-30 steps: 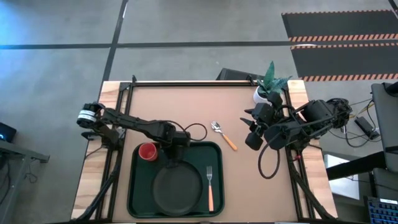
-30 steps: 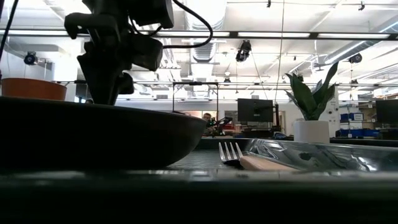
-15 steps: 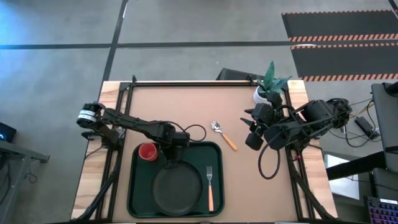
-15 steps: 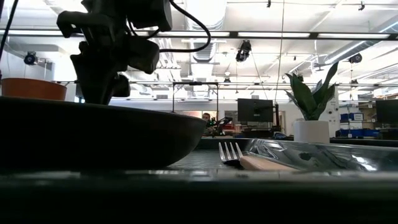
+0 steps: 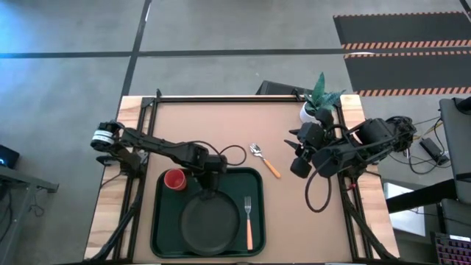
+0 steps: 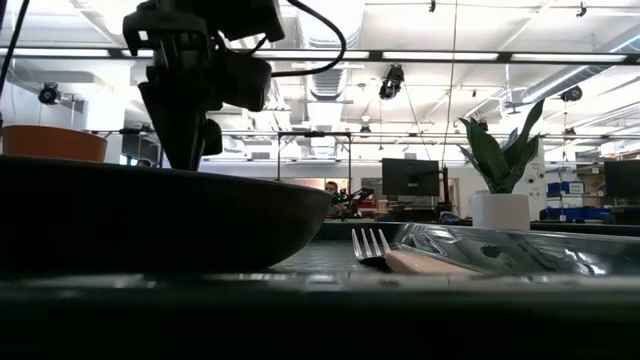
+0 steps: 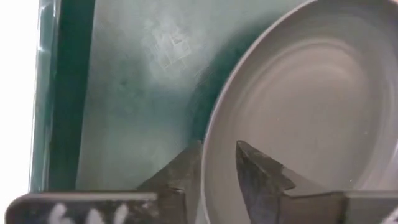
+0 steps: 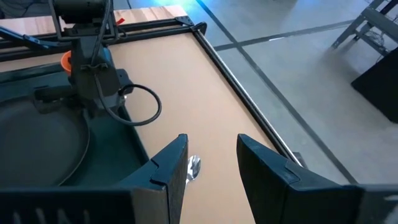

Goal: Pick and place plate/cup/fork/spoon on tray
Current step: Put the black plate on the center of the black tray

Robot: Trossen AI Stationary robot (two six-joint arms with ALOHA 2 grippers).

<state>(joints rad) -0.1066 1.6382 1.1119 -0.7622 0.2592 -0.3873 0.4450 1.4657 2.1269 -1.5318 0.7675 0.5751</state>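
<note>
Your left gripper (image 5: 205,190) is straddling the plate (image 5: 210,222) rim at the tray's (image 5: 160,235) far side, fingers (image 7: 258,174) parted either side of it, not pinching; the plate, cup (image 5: 174,179) and fork (image 5: 249,221) are lying on the tray; the spoon (image 5: 263,159) is lying just beyond the tray's far right corner; your right gripper (image 5: 296,149) is waiting, spread, right of the tray.
</note>
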